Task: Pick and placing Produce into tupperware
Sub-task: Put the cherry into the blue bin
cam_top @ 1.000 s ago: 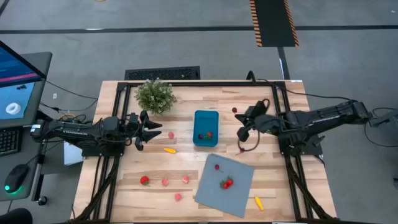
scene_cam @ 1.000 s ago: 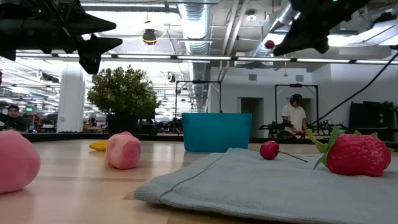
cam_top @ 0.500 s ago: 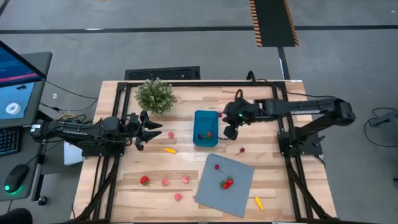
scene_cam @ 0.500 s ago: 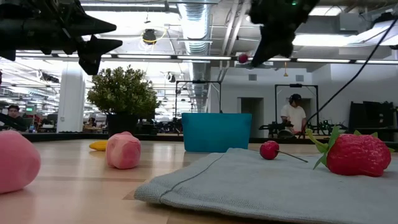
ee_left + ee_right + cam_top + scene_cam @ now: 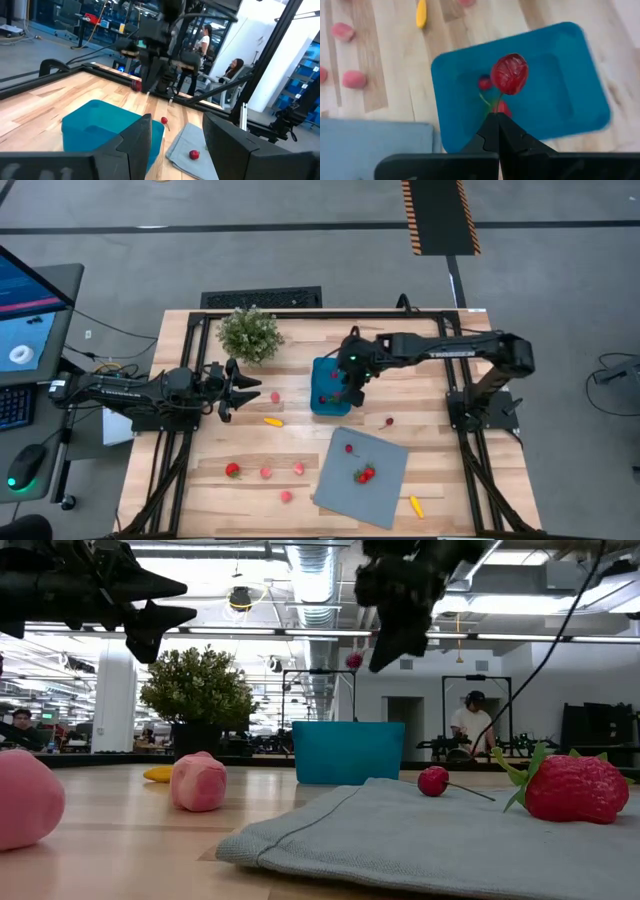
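Dangling a red cherry (image 5: 509, 73) by its stem, I am keeping my right jaws (image 5: 496, 120) pinched tight on it directly over the teal tupperware (image 5: 331, 386), so a release should drop it beside the red pieces already inside. More produce is lying across the bench (image 5: 300, 450) and grey mat (image 5: 385, 480). My left jaws (image 5: 238, 388) are waiting spread and empty near the plant (image 5: 249, 333).

The wooden table (image 5: 200, 480) carries the teal tub (image 5: 330, 385), grey-blue sheet (image 5: 380, 480), potted plant (image 5: 249, 334) and scattered toy produce (image 5: 266, 472).

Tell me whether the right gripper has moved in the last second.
Yes. The right gripper, holding a cherry, went leftward in the high view, now over the tupperware.
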Tool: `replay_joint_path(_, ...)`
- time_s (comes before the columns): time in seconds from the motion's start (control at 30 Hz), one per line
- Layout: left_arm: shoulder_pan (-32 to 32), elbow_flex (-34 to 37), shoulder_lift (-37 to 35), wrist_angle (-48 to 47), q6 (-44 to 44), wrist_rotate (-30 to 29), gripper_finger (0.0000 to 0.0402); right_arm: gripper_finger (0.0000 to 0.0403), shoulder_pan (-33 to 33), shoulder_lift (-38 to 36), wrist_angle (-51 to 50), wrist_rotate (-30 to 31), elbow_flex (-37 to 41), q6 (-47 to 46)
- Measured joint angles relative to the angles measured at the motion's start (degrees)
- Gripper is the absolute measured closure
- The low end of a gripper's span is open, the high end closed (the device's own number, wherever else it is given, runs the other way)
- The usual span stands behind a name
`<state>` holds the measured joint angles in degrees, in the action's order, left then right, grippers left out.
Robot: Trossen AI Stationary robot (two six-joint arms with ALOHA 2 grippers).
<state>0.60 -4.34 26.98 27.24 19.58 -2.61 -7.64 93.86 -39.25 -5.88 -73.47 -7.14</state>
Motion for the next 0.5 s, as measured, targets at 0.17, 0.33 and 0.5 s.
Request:
replay_joint_path(0.17,0.0,0.0,0.0,0.0,0.0,0.4,0.0235,0.0391,0.3,4.7,0.6,-1.3,-0.8,0.9)
replay_joint_path(0.33,0.0,0.0,0.0,-0.5,0.0,0.4,0.0235,0.0391,0.6,8.9,2.1,-3.8,-2.3,1.6)
replay_joint_path(0.5,0.0,0.0,0.0,-0.9,0.3,0.3,0.0235,0.0390,0.4,12.3,5.2,-4.7,-3.0,2.4)
